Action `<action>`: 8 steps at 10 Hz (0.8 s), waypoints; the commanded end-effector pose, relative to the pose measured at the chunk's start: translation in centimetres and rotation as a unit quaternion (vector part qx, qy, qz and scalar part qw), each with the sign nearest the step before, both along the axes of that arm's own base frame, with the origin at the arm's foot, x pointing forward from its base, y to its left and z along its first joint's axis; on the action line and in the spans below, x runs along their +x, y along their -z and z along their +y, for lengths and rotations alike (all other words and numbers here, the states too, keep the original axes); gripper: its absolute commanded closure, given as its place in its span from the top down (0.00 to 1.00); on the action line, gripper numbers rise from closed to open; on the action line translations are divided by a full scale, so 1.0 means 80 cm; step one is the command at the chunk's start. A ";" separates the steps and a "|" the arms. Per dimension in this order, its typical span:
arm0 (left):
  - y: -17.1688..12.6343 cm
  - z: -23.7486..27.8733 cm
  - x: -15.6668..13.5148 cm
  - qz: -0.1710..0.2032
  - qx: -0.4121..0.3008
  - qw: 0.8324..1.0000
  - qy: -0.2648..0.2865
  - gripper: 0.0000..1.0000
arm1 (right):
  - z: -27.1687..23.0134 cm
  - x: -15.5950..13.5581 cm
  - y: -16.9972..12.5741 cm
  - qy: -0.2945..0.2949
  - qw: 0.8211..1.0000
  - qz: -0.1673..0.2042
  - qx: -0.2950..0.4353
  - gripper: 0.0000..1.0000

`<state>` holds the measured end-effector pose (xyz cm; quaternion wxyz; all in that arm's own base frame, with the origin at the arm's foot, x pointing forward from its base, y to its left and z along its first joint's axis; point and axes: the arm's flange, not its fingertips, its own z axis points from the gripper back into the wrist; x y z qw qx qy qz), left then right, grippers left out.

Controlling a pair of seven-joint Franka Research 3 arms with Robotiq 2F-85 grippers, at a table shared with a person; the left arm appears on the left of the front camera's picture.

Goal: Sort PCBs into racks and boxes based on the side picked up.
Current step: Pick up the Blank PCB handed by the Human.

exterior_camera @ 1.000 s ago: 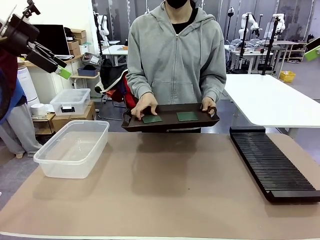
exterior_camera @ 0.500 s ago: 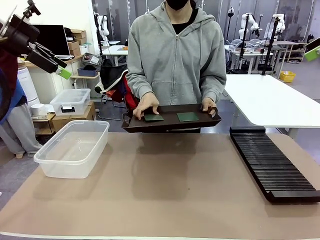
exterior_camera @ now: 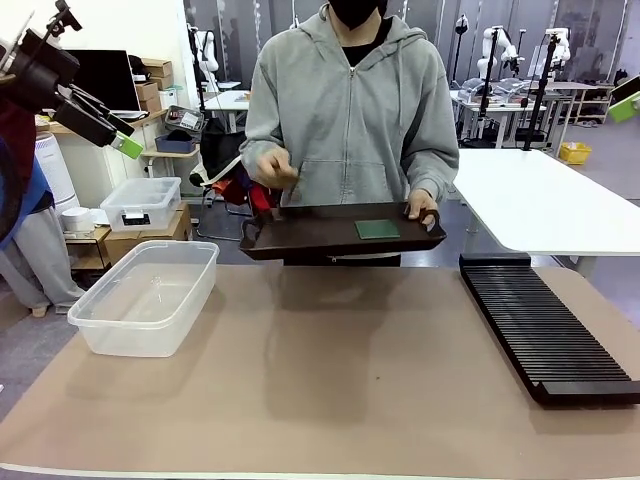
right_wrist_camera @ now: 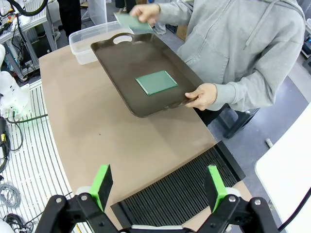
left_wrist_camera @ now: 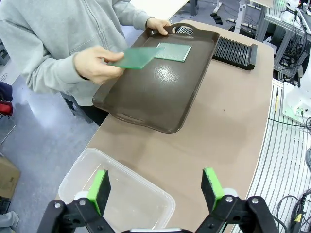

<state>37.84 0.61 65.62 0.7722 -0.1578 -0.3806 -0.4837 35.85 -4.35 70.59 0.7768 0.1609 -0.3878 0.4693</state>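
With left gripper (left_wrist_camera: 156, 187) and right gripper (right_wrist_camera: 159, 187) both wide and empty, the board (left_wrist_camera: 138, 57) in the person's hand (left_wrist_camera: 92, 63) looks thin, stiff and light, best taken by its free edge.

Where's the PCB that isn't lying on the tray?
Left wrist view: the PCB is pinched in the person's hand, above the tray's end nearer the tub.

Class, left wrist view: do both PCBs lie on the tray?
No, one PCB lies on the tray; the person's hand holds the other PCB clear of it.
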 end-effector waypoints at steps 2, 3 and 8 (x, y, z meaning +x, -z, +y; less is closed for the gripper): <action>0.001 0.000 0.001 0.001 -0.001 1.000 0.000 1.00 | 0.001 0.000 0.001 -0.007 1.000 0.000 0.003 1.00; 0.001 0.000 0.001 0.001 -0.001 1.000 0.000 1.00 | 0.001 0.000 0.001 -0.007 1.000 0.000 0.003 1.00; 0.001 0.000 0.001 0.001 -0.001 1.000 0.000 1.00 | 0.001 0.000 0.001 -0.007 1.000 0.000 0.003 1.00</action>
